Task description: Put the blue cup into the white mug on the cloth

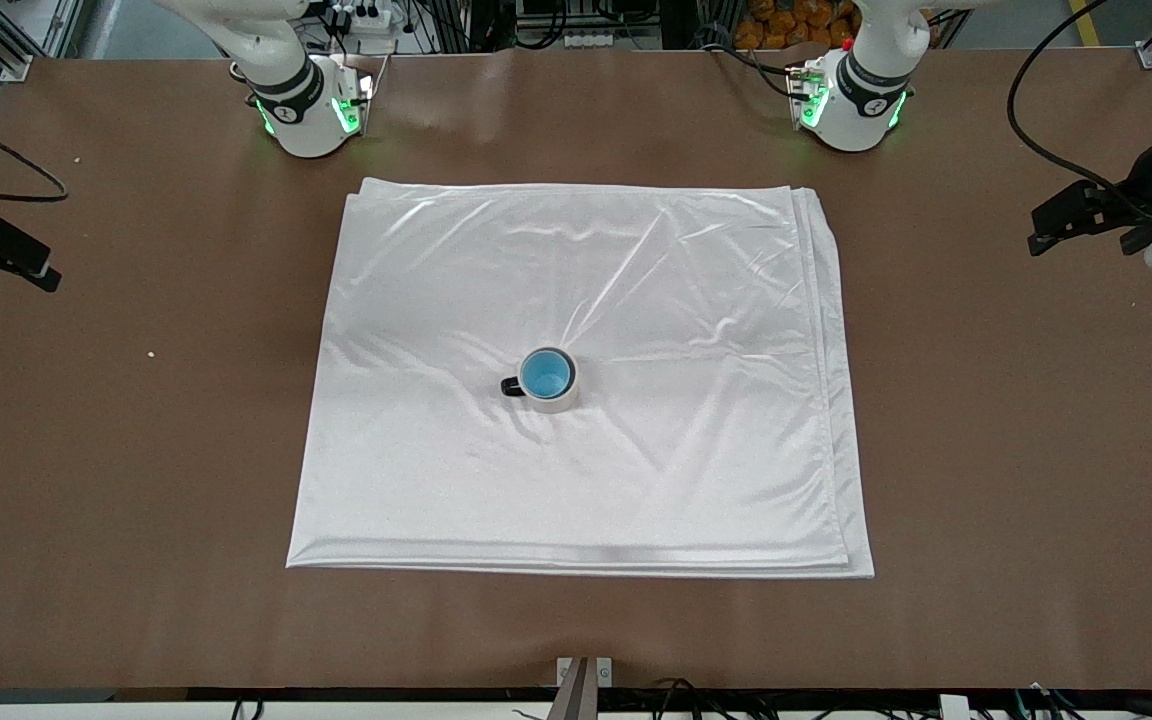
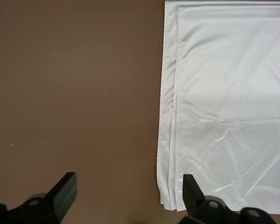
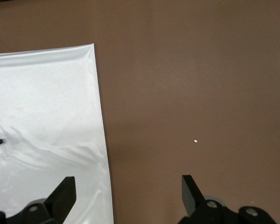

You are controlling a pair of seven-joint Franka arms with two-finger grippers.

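Cup (image 1: 545,373) sits inside mug (image 1: 551,383) mid-cloth (image 1: 436,480), well clear of both grippers: left (image 2: 129,193) and right (image 3: 128,193) spread, empty, over table edges. Risk: cloth snag tipping mug.

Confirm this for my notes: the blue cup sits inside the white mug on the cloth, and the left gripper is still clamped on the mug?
Not quite. The front view shows the blue cup nested in the white mug on the cloth, but the left gripper is open over the bare table.

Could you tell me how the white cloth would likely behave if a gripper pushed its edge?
The cloth looks thin and wrinkled, so it would probably bunch rather than slide whole. Its sheen suggests slippery fabric. Its stacked layers might shift apart, and the white mug could tip.
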